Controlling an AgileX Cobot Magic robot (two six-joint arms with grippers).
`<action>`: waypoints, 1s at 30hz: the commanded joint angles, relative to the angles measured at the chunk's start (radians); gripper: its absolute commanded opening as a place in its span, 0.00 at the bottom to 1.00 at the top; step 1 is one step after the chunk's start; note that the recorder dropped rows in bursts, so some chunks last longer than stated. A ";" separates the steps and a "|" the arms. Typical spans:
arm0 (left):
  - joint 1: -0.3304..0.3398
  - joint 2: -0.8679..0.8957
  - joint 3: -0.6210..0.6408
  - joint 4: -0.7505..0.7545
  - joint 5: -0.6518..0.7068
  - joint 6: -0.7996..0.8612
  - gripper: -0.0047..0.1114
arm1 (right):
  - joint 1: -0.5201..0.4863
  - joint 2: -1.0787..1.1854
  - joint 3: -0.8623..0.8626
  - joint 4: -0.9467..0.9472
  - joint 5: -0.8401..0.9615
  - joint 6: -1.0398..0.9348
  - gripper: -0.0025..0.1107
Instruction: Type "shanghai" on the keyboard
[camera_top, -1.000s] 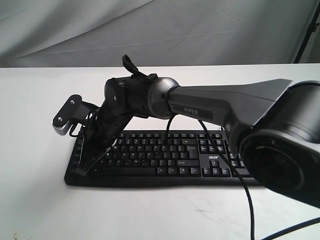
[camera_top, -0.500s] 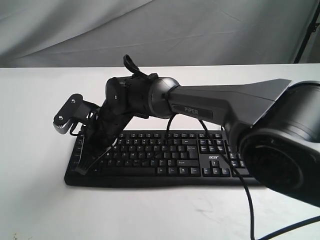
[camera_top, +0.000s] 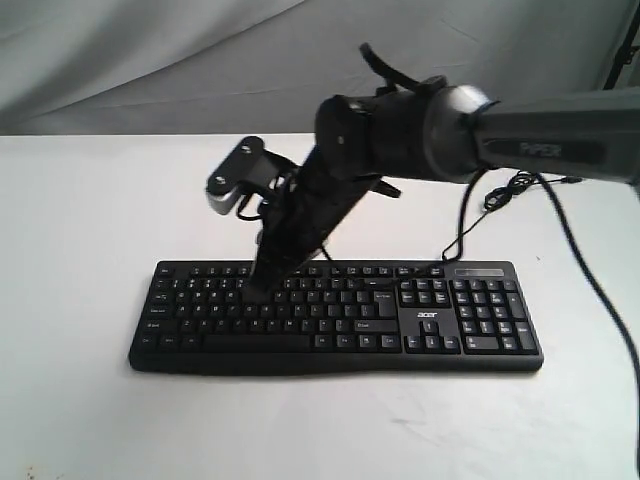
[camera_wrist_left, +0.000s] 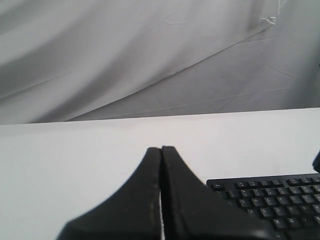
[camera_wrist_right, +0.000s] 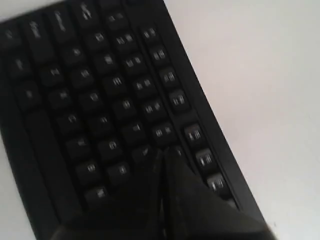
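Black keyboard (camera_top: 480, 322) is densely packed; my clenched right pincer (camera_top: 259, 287) must descend straight, pressing one key only.

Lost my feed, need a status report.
Right gripper shut, tip at upper rows of keyboard. Left gripper shut, clear of it. Black cable loops behind.

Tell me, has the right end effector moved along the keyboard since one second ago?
Yes. Against the keyboard, the right end effector went from its left edge rightward and back to the upper key rows.
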 joint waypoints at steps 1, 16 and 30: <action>-0.006 -0.002 0.002 0.000 -0.006 -0.003 0.04 | -0.041 -0.066 0.140 0.079 -0.106 -0.049 0.02; -0.006 -0.002 0.002 0.000 -0.006 -0.003 0.04 | -0.042 -0.012 0.154 0.099 -0.140 -0.052 0.02; -0.006 -0.002 0.002 0.000 -0.006 -0.003 0.04 | -0.042 -0.008 0.154 0.102 -0.132 -0.056 0.02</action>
